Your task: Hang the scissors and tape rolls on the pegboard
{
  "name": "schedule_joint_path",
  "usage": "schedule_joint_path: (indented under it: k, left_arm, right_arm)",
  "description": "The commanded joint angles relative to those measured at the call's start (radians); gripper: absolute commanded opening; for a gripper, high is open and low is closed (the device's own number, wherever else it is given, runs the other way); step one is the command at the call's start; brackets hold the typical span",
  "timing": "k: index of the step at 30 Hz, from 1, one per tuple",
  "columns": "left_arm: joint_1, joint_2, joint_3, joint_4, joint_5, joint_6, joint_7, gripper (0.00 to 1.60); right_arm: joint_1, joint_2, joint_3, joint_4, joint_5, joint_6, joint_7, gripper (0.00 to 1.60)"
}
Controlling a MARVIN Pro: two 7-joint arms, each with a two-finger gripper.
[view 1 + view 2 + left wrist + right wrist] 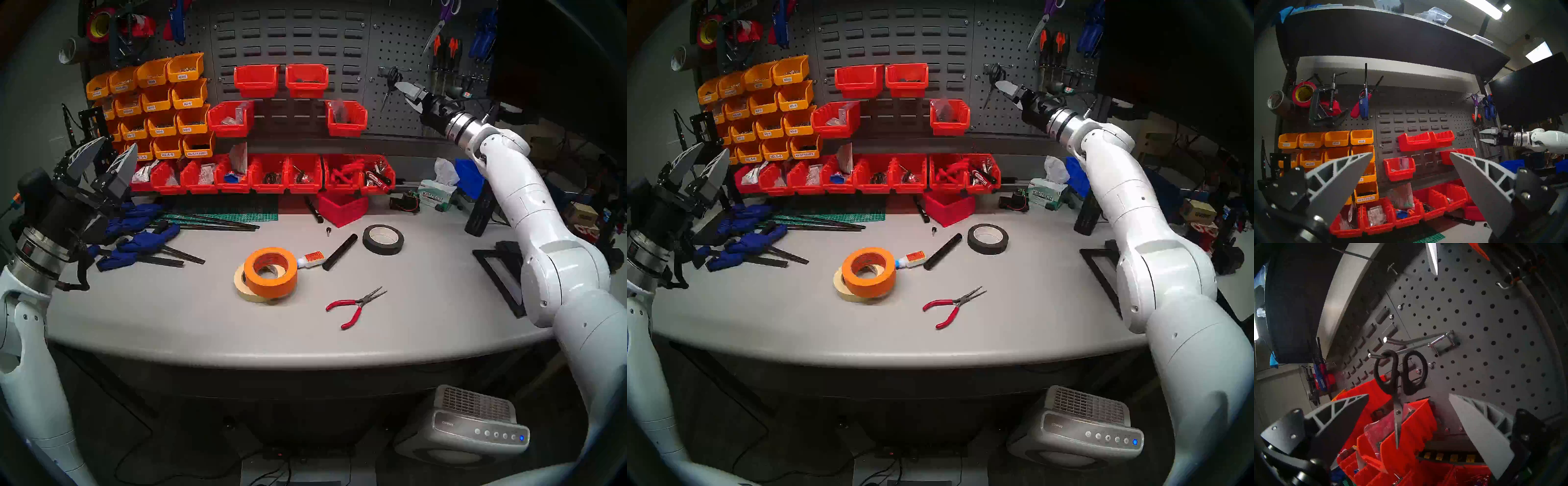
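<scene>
The black-handled scissors (1397,421) hang blades down from a metal hook (1423,339) on the pegboard (1491,327), one loop over a prong. My right gripper (1408,395) stands open just in front of them, its fingers on either side and touching nothing; the head view shows it (409,97) beside the scissors (392,79). The orange tape roll (271,285) leans on the cream tape roll (242,285) mid-table. My left gripper (118,142) is open and empty, raised over the table's left end.
On the table lie a black tape roll (383,239), red pliers (356,305), a glue bottle (310,258), a black cylinder (340,251) and blue clamps (135,234). Red bins (268,173) line the back. Purple scissors (441,20) hang higher on the pegboard.
</scene>
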Motion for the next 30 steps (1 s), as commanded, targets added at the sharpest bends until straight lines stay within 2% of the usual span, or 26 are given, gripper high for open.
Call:
schedule_joint_path:
  k: [1,7,15,20,21,24,30]
  left_arm:
    - [-0.003,-0.004,-0.010,-0.027,-0.014,-0.003,-0.006,1.60]
    - [0.002,-0.007,-0.008,-0.036,-0.014,-0.002,-0.012,1.60]
    - [0.008,-0.012,-0.006,-0.042,-0.012,0.000,-0.022,1.60]
    - [0.013,-0.017,-0.002,-0.042,-0.008,-0.001,-0.027,1.60]
    - [0.014,-0.018,-0.002,-0.042,-0.008,-0.001,-0.029,1.60]
    - [0.016,-0.019,-0.001,-0.040,-0.006,-0.001,-0.032,1.60]
    - [0.021,-0.026,-0.002,-0.037,-0.004,-0.002,-0.038,1.60]
  right_arm:
    - [0.002,0.073,-0.023,-0.117,-0.044,0.024,-0.005,1.60]
    - [-0.006,0.115,-0.056,-0.177,-0.085,0.051,0.013,1.60]
    - [-0.004,0.179,-0.124,-0.287,-0.176,0.073,0.044,1.60]
    - [-0.006,0.192,-0.155,-0.337,-0.203,0.085,0.083,1.60]
    - [-0.016,0.202,-0.160,-0.371,-0.209,0.090,0.085,1.60]
    - [-0.009,0.191,-0.180,-0.384,-0.218,0.087,0.116,1.60]
    - [-0.019,0.214,-0.200,-0.481,-0.235,0.091,0.151,1.60]
